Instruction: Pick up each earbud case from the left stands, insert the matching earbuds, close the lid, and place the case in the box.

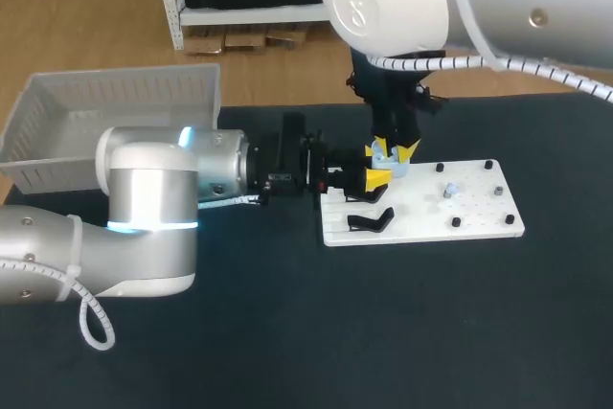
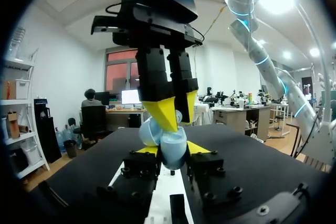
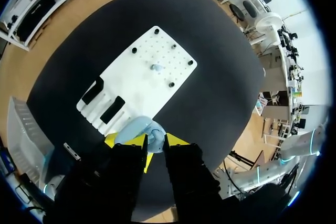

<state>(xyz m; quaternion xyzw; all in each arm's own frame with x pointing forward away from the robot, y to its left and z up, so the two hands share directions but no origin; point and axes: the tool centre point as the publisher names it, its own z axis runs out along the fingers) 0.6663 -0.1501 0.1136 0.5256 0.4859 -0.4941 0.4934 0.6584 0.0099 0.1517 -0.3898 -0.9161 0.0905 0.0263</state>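
A pale basket (image 1: pixel 115 93) sits on the dark table at the far left. Beside it the left gripper (image 2: pixel 171 149) reaches out level and is clamped on the light-blue earbud case (image 3: pixel 134 128) from both sides, holding it just above the left end of the white board (image 1: pixel 479 213), near the black stands (image 1: pixel 369 220). The right gripper (image 2: pixel 176 111) hangs straight down onto the case, with its jaws only slightly open, and farther right a light-blue earbud (image 1: pixel 448 189) rests on the board.
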